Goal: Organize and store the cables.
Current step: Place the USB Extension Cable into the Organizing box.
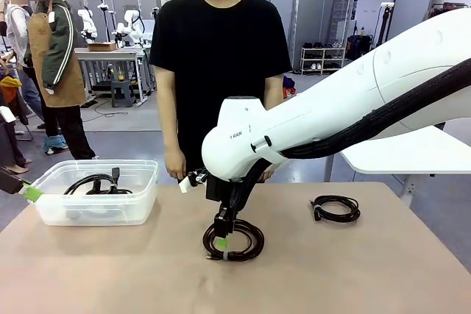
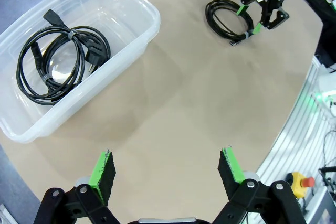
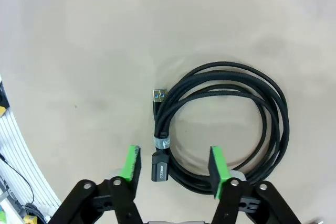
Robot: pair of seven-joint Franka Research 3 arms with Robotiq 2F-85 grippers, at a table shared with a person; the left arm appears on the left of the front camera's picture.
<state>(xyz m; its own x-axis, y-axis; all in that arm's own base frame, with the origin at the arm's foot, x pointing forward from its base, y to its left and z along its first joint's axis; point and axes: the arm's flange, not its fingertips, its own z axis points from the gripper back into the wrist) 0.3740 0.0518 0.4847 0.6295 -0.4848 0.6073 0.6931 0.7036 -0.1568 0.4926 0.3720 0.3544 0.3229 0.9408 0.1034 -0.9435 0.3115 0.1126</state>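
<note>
A coiled USB cable [image 3: 163, 127] is laid flat mid-table, its strapped side straddled by the right gripper [image 3: 174, 153], pads released and not clamped. Another coiled cable [image 1: 335, 218] is parked far right. More coils [image 1: 92, 180] are stashed in the clear bin [image 1: 140, 196] far left, near the left gripper [image 2: 166, 156], which is spread wide with nothing held.
</note>
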